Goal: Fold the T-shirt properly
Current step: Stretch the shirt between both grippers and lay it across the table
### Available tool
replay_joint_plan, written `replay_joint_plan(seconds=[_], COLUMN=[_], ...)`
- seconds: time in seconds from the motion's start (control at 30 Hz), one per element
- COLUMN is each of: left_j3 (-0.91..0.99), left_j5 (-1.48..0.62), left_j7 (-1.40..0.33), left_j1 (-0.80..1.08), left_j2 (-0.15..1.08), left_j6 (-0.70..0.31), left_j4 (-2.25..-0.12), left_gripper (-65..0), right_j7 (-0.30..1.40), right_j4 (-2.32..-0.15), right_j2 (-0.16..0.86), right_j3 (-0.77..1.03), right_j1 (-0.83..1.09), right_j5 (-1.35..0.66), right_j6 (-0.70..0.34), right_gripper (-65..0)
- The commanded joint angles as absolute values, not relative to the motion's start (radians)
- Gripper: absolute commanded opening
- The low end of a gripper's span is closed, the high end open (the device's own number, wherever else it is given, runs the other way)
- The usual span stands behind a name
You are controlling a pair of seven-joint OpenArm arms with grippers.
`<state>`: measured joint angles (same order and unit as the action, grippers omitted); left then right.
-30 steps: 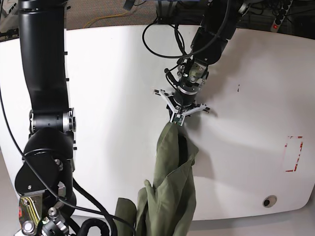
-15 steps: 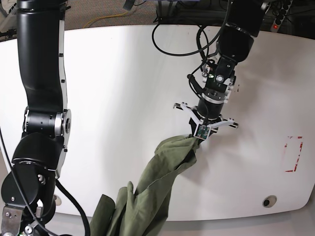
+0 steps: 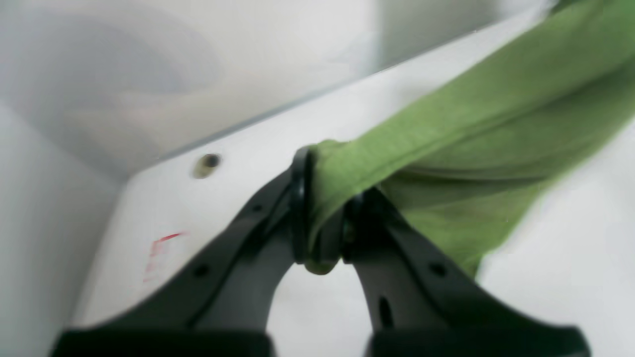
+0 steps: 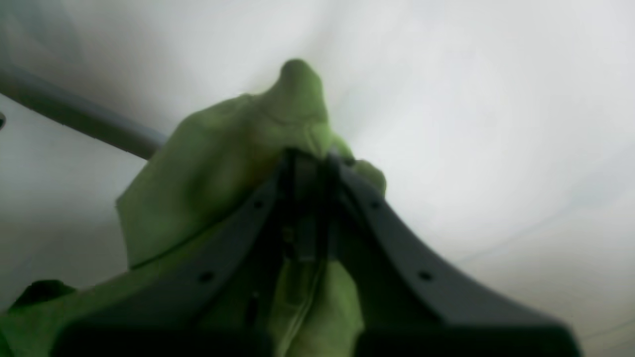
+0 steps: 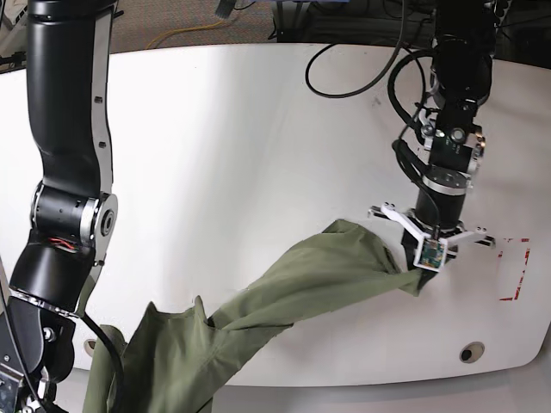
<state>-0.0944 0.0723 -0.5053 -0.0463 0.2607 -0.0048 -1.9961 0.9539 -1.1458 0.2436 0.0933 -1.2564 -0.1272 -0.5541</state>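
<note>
The olive-green T-shirt stretches in a long bunched band across the front of the white table, from right of centre down to the lower left corner. My left gripper is tilted, closer to level than straight down, at the band's right end and is shut on a fold of the T-shirt, which is pinched between the black fingers. My right gripper is shut on another bunch of the T-shirt. It is below the base view's lower left edge, where the cloth runs off the table.
The right arm's black column stands tall along the left side. Black cables loop behind the left arm. A red rectangle mark and a small round hole lie near the table's right front corner.
My left gripper has moved right and toward the front edge with its shirt end. The shirt's lower end shifted left, so the hanging bundle is now drawn out into a long band.
</note>
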Motion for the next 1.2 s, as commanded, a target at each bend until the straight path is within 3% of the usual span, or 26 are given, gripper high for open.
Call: replay_joint_plan(seconds=[0.0, 0.33, 0.7, 0.93, 1.17], left_j3=[-0.01, 0.14, 0.139, 0.139, 0.139], left_j5=[0.087, 0.09, 0.091, 0.091, 0.09], left_j7=[-0.47, -0.565, -0.567, -0.562, -0.558], left_j1=[-0.096, -0.291, -0.265, -0.101, 0.059], left_j2=[0.275, 0.349, 0.378, 0.378, 0.378], left_j6=[-0.018, -0.219, -0.268, -0.271, -0.271], left_j4=[-2.017, -2.0, -2.003, -2.003, -1.998], left_gripper=[-65.0, -65.0, -65.0, -65.0, -65.0], right_j7=[0.92, 0.943, 1.017, 1.032, 1.032], right_j4=[-1.138, -1.133, -1.138, -1.138, -1.188], right_j2=[0.245, 0.295, 0.297, 0.289, 0.289], right_j3=[0.096, 0.154, 0.397, 0.593, 0.674], right_j1=[-1.306, -1.306, -1.303, -1.072, -0.785], right_j5=[-0.14, -0.147, -0.15, -0.16, -0.361], right_j6=[-0.538, -0.533, -0.544, -0.544, -0.533], right_gripper=[-65.0, -65.0, -65.0, -65.0, -65.0])
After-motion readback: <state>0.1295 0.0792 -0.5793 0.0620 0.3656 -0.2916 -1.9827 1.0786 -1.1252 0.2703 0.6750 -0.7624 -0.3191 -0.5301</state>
